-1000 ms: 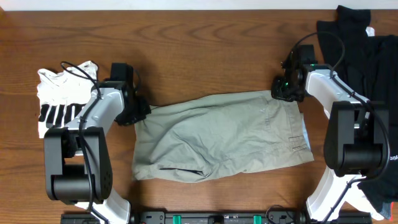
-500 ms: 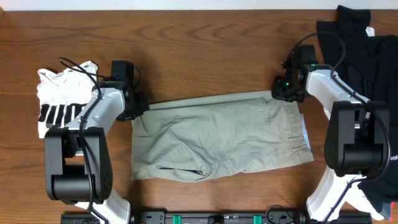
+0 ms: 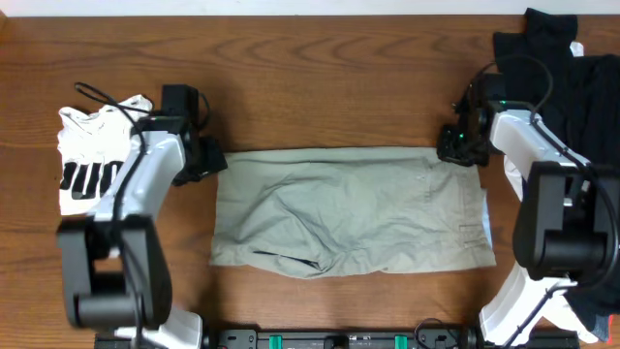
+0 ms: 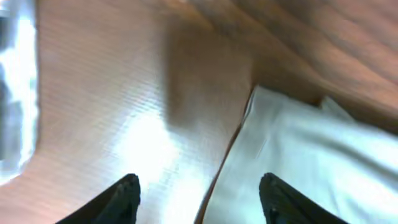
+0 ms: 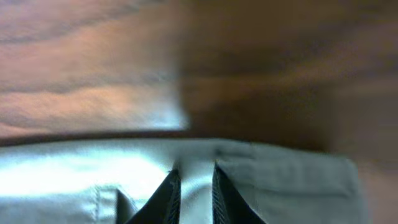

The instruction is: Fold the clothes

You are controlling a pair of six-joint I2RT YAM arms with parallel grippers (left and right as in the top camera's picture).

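The clothes [image 3: 349,208], light khaki-grey shorts, lie spread flat across the middle of the table with some wrinkles at the lower left. My left gripper [image 3: 208,163] sits at their top left corner. In the left wrist view this gripper [image 4: 200,183] stands open, with the edge of the clothes [image 4: 311,155] running between its fingers over bare wood. My right gripper [image 3: 457,150] is at the top right corner. In the right wrist view it [image 5: 196,171] is nearly closed, with a ridge of the clothes [image 5: 280,180] pinched between its fingers.
A small white tee with black bars [image 3: 92,155] lies at the far left beside the left arm. Black garments [image 3: 572,78] are piled at the right edge behind the right arm. Bare wooden table [image 3: 329,78] stretches behind the shorts.
The shorts have been pulled wider and flatter. My left gripper opened and let go of the top left corner. My right gripper shifted right and slightly toward the front with its corner.
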